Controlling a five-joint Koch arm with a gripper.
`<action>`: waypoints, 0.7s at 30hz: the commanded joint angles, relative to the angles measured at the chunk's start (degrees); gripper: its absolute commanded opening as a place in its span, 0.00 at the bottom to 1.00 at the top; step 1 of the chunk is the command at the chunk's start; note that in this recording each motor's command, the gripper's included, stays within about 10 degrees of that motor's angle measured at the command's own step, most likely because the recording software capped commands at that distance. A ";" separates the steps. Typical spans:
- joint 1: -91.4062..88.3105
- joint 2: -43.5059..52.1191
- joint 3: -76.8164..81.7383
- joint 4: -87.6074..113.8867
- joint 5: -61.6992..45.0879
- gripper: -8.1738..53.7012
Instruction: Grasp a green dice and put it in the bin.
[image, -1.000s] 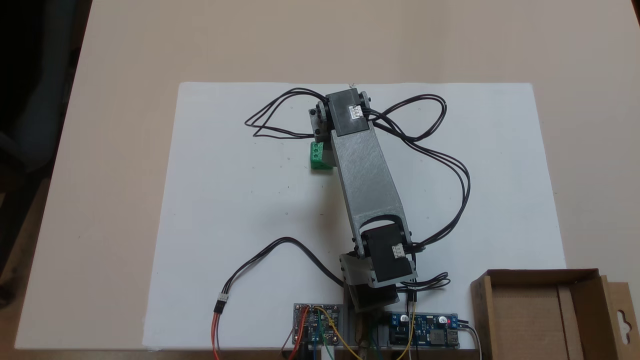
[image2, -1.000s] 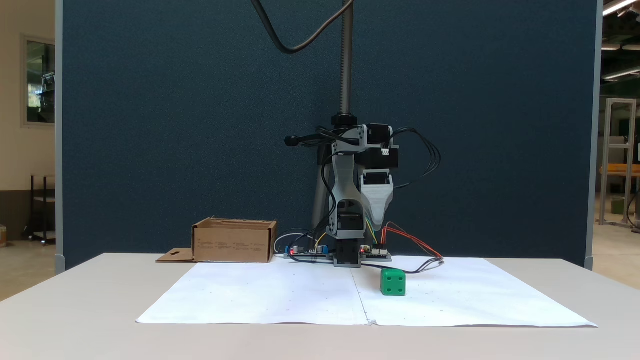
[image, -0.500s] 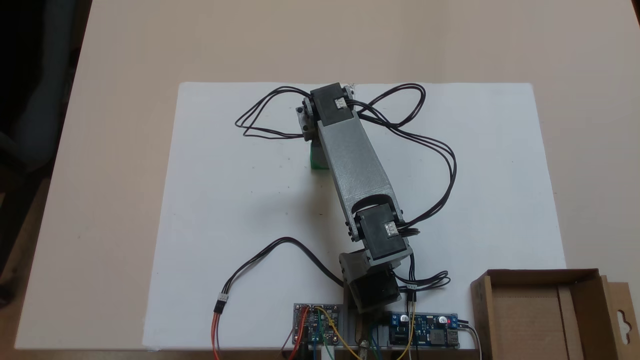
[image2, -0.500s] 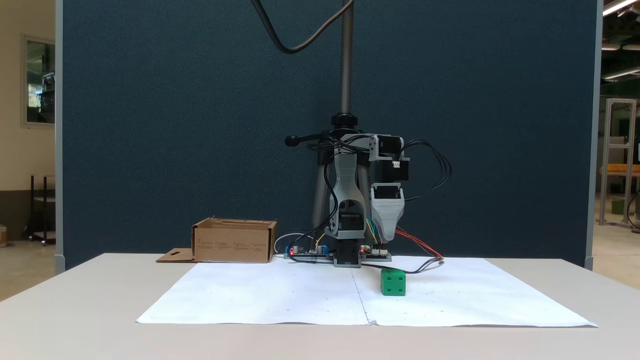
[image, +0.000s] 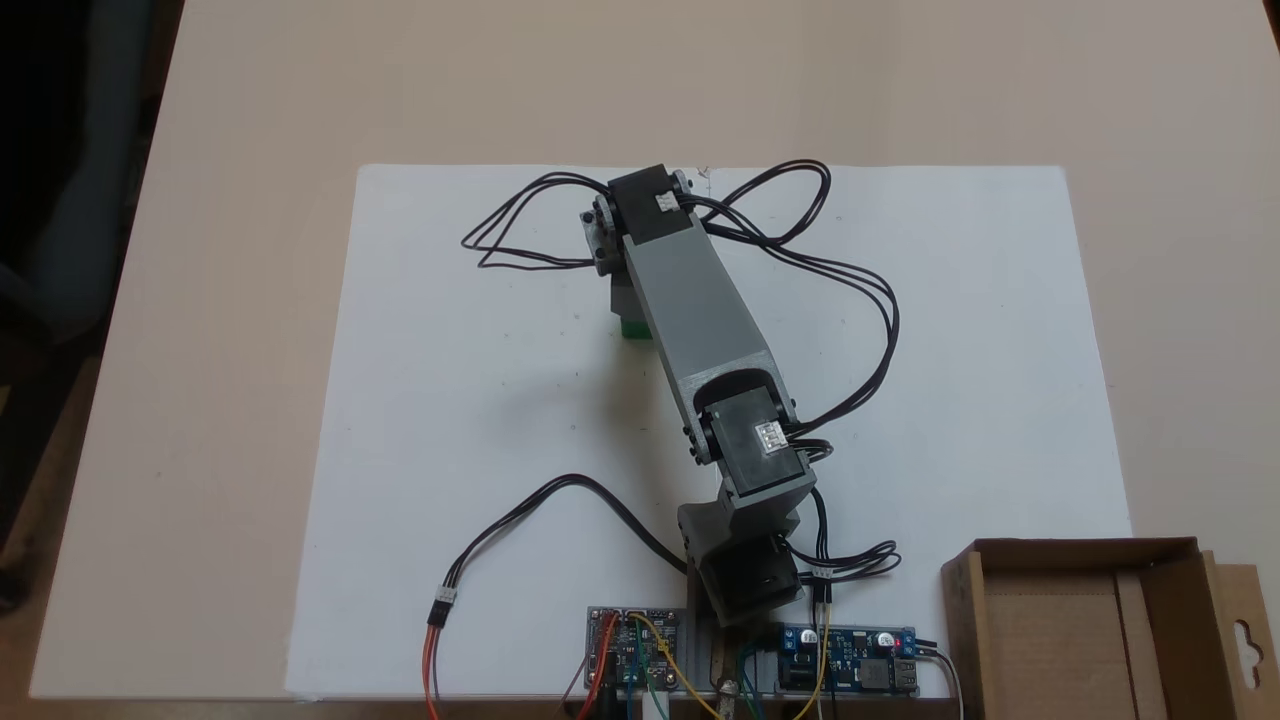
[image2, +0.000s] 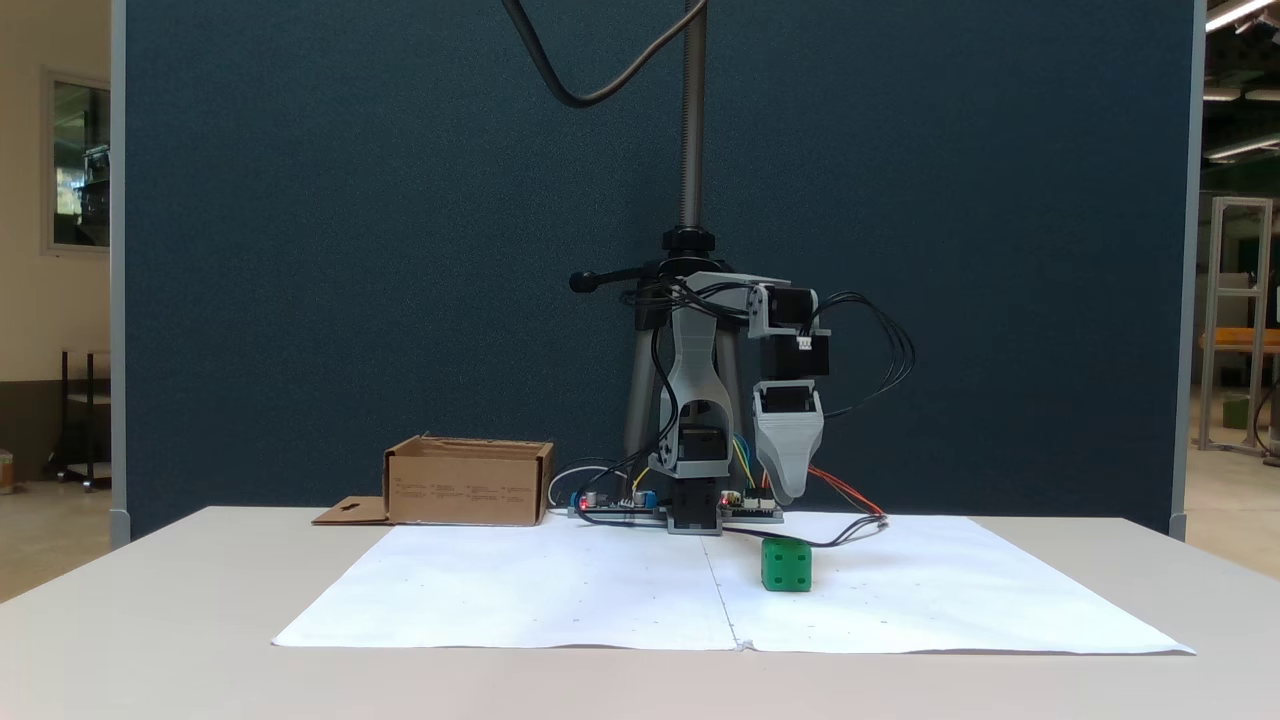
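A small bright green plastic dice (image2: 785, 566) sits on a large white paper sheet (image2: 560, 600) spread over the beige counter (image: 250, 100). In the fixed view from above, just a sliver of the dice (image: 632, 327) shows at the left edge of the grey arm link (image: 695, 300), roughly midway across the sheet and nearer its far edge than the arm's base.

The pale grey tool (image2: 787, 493) points straight down and hangs directly above the dice, clear of it, with a visible gap between tip and cube. From this side only a single tapered jaw shows, and from above the arm hides the tip, so I cannot tell whether the tool is open or closed.

The bin, a brown corrugated cardboard box (image: 1085, 625) with low walls and a side flap bearing a keyhole cutout, stands at the near right corner of the counter in the view from above, just off the sheet's corner, well apart from the dice. In the front-facing fixed view it (image2: 468, 483) sits at the back left.

Two circuit boards (image: 848, 672) lie beside the arm's base, and black cables (image: 850, 290) loop over the sheet.
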 joint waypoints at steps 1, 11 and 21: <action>-1.14 1.14 0.35 -2.20 3.60 0.83; -1.14 0.53 6.33 -6.24 3.60 0.83; -1.14 -2.90 10.28 -11.25 3.52 0.83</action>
